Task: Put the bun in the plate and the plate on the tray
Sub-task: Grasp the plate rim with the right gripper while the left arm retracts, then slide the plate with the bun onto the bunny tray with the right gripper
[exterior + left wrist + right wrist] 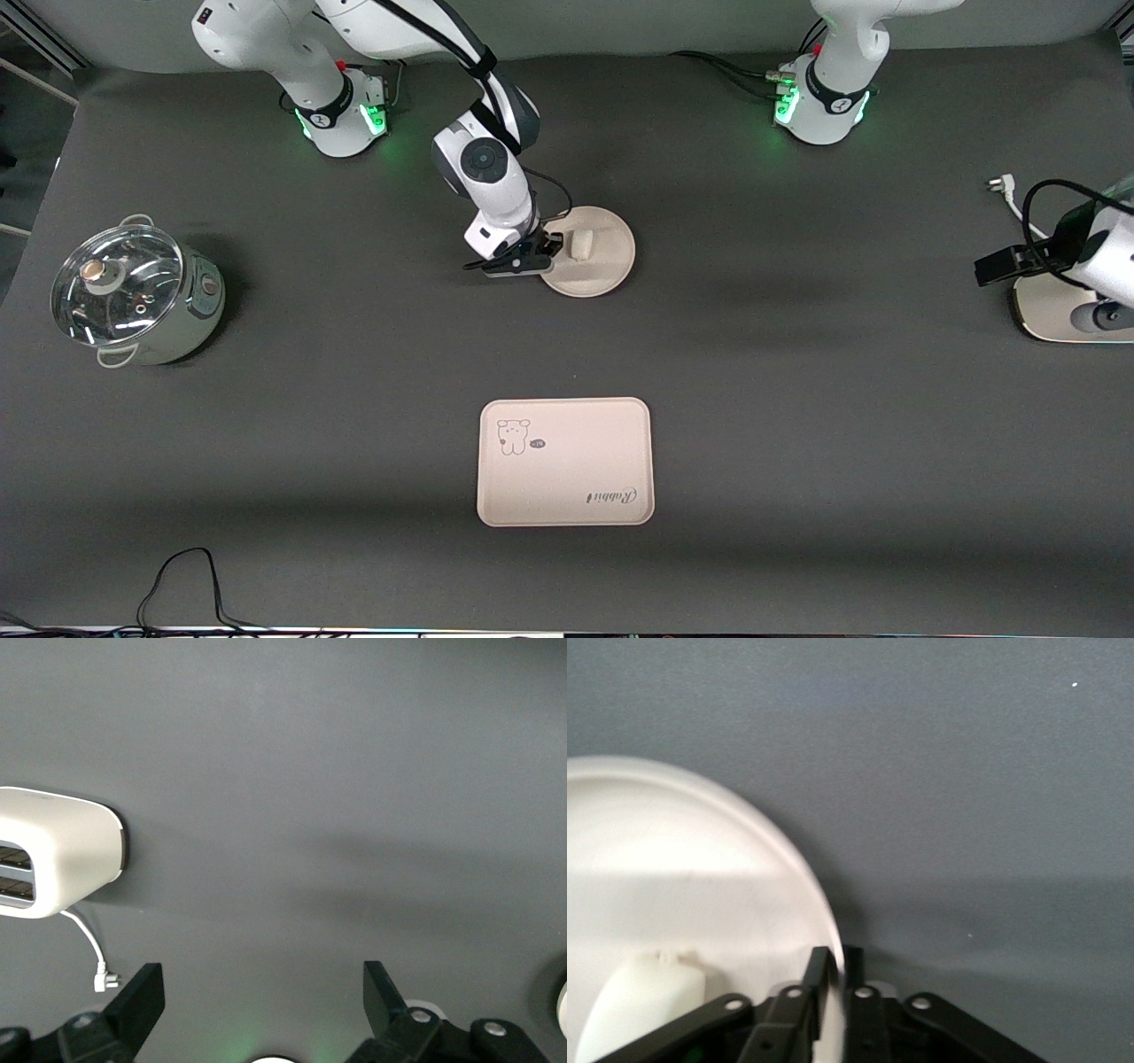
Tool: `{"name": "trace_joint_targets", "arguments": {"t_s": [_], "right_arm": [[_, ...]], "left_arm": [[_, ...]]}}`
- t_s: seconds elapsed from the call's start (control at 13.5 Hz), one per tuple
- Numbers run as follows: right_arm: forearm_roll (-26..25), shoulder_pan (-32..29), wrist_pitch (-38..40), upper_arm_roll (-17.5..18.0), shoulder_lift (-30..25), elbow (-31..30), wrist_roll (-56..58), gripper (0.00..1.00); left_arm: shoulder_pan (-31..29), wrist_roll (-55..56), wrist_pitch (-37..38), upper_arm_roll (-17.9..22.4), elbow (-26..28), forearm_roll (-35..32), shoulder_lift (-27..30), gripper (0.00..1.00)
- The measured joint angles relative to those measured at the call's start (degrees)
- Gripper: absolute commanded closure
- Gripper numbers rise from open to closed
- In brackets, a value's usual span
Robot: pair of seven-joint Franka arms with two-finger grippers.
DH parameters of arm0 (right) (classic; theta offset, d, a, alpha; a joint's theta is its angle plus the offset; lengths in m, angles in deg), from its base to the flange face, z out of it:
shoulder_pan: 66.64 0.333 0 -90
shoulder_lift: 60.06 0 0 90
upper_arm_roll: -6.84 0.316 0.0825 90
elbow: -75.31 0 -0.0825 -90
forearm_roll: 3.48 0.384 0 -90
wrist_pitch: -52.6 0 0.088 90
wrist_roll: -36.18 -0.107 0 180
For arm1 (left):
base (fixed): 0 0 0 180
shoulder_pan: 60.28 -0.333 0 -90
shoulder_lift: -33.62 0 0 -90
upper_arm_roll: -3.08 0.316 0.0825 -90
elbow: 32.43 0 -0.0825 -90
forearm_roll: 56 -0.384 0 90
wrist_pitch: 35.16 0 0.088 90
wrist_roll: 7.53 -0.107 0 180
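Observation:
The round cream plate (605, 268) lies on the table between the arms' bases and the tray, with the small white bun (582, 244) in it. My right gripper (547, 251) is down at the plate's edge on the right arm's side and is shut on the rim. In the right wrist view one finger is inside the plate (673, 842) and one outside, pinching the rim, and the bun (642, 1001) lies just beside my right gripper (839, 970). The rectangular tray (567, 465) lies bare, nearer the front camera. My left gripper (992, 268) waits open over the table's end.
A white toaster (1054, 319) sits under the left arm, its plug (999, 184) beside it. In the left wrist view the toaster (58, 859) lies off to one side of my left gripper (264, 992). A glass-lidded pot (133, 292) stands at the right arm's end.

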Motion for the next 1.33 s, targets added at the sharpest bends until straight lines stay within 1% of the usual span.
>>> {"name": "trace_joint_targets", "arguments": {"t_s": [0.37, 0.52, 0.74, 0.96, 1.11, 1.33], "right_arm": [[0.1, 0.0, 0.2, -0.3, -0.6, 0.4, 0.0, 1.00], [0.1, -0.2, 3.3, -1.1, -2.1, 1.5, 0.0, 1.00], [0.2, -1.2, 10.7, -4.0, -6.6, 3.9, 0.3, 1.00], [0.2, -1.6, 14.2, -8.4, -9.6, 6.4, 2.7, 1.00], [0.2, -1.9, 14.4, -10.6, -9.7, 9.2, 3.8, 1.00], [0.2, -3.9, 16.3, -11.3, -8.5, 16.2, 4.7, 1.00]], "left_arm": [[0.8, 0.0, -0.4, 0.2, 0.6, 0.0, -0.9, 0.00], [0.8, -0.1, -0.4, 0.2, 1.1, 0.0, -0.9, 0.00], [0.8, -0.1, -0.6, 0.6, 1.1, 0.0, -1.0, 0.00], [0.9, -0.1, -1.3, 0.6, 1.1, 0.0, -1.5, 0.00], [0.9, -0.1, -1.3, 0.6, 1.1, 0.0, -1.5, 0.00], [1.1, -0.1, -1.3, 0.6, 1.3, 0.0, -1.6, 0.00]]}}
